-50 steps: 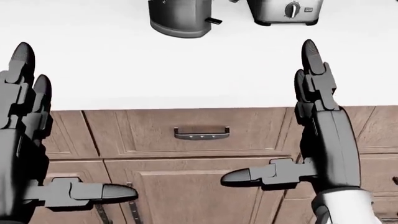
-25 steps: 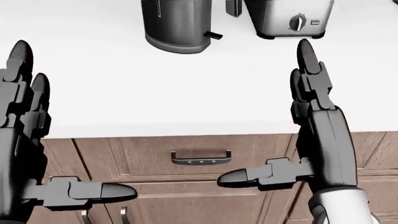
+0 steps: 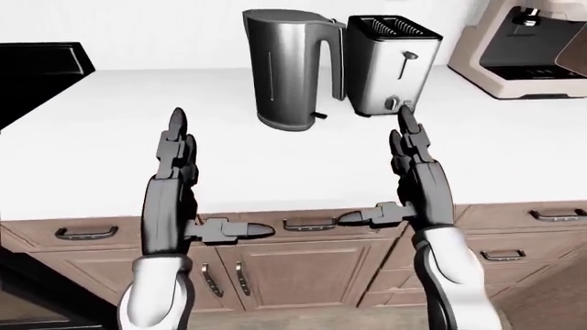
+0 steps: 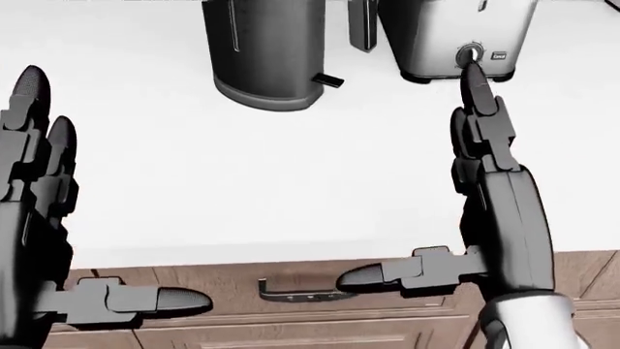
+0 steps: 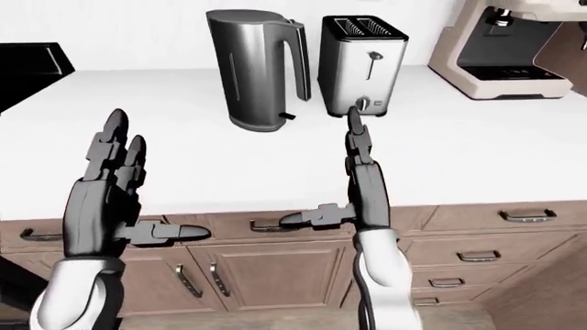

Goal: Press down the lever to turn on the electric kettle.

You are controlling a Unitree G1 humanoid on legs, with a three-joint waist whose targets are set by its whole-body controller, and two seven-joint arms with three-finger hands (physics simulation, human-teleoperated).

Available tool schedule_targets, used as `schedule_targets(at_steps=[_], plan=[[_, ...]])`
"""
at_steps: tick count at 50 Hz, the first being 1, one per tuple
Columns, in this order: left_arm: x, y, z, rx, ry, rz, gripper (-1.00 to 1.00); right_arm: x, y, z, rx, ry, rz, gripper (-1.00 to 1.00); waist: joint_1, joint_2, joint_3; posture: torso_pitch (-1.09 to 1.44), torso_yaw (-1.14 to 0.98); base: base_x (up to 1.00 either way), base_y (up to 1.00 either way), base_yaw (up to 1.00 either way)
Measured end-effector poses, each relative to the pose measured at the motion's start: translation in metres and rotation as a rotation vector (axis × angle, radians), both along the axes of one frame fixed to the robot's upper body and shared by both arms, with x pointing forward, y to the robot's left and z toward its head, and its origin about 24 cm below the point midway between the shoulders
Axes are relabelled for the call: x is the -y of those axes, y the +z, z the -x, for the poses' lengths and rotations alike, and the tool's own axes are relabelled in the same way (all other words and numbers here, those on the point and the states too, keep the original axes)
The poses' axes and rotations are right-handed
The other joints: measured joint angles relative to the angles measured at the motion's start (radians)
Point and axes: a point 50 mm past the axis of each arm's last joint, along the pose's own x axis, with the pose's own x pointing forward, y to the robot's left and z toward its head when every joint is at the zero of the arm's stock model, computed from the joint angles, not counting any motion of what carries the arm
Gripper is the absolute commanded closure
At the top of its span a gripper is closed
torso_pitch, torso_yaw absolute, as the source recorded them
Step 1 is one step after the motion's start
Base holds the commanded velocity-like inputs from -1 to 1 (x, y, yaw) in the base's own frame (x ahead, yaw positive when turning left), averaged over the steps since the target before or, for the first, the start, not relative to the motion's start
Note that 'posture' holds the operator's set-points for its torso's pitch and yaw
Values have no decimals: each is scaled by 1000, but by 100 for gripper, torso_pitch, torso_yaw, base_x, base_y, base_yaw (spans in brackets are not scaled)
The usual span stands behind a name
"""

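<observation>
One steel electric kettle (image 3: 292, 69), lid closed, contents not visible, stands at 12 o'clock on the white counter (image 3: 275, 165); its small black lever (image 3: 319, 115) juts from the base at 3 o'clock. One toaster (image 3: 389, 65) just beside it, one coffee machine (image 3: 528, 45) at 2 o'clock. Brown drawers (image 3: 303, 227) below. Two hands: left hand (image 3: 174, 199) and right hand (image 3: 418, 185), both released, fingers straight, thumbs out, grasping nothing.

I see a white counter (image 3: 110, 137) running across the left-eye view, evenly lit, with a pale wall (image 3: 165, 27) behind it. Below it I see brown wood cabinets (image 3: 303, 275) with drawers (image 5: 514, 216) and metal handles (image 3: 84, 233). A black surface (image 3: 36, 75) sits at the counter's left end. At upper right I see a beige coffee machine (image 3: 523, 48), and a toaster (image 3: 390, 65) near the middle.
</observation>
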Motion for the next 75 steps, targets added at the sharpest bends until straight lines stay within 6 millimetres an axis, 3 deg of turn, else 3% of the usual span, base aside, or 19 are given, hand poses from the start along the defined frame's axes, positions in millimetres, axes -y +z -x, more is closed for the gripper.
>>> schedule_targets(at_steps=[6,11,13,14,17,19,24,26,31,39,46,50,59,75], plan=[[4,-5,-2,-37,-28,10,-100,7,-8,-1,-45,-39,7,-100,-23,21,7,0,0,15,0,0],[3,1,1,4,-21,7,-100,4,-2,0,-12,-22,7,-100,-25,86,17,0,0,15,0,0],[3,2,1,10,-21,6,-100,3,0,0,-2,-19,8,-100,-25,129,7,0,0,14,0,0],[1,1,1,2,-12,1,-100,1,-1,0,-8,-11,1,-100,-16,119,7,0,0,14,0,0],[-3,-6,0,-36,12,3,-100,-2,-8,-2,-47,10,1,-100,-4,119,8,0,0,14,0,0],[-2,-3,0,-25,10,3,-100,-1,-7,-2,-45,5,0,-100,-7,102,4,0,0,0,0,0],[-1,2,1,10,0,1,-100,1,1,0,8,-9,-3,-100,4,14,8,0,0,0,0,0],[1,-4,-1,-22,-7,8,-100,3,-2,0,-6,-15,0,-100,3,28,13,0,0,0,0,0],[1,-4,-2,-33,-16,10,-100,5,0,2,-23,-31,12,-100,-2,50,-6,0,0,0,0,0],[1,0,-1,-9,-11,7,-100,8,27,15,36,-55,60,-100,-3,47,-19,0,0,0,0,0],[0,-1,-1,-18,-7,9,-100,5,31,20,-13,-72,132,-100,-6,46,-13,0,0,0,0,0],[0,-1,-2,-16,-7,9,-100,0,45,22,-17,-78,228,-100,-6,47,-9,0,0,0,0,0],[-1,0,-2,-17,-2,12,-100,5,77,22,-6,-96,362,-100,-7,51,-5,0,0,0,0,0],[0,2,-2,-13,-8,14,-100,2,104,12,-106,-53,515,-100,-16,76,4,0,0,0,0,0]])
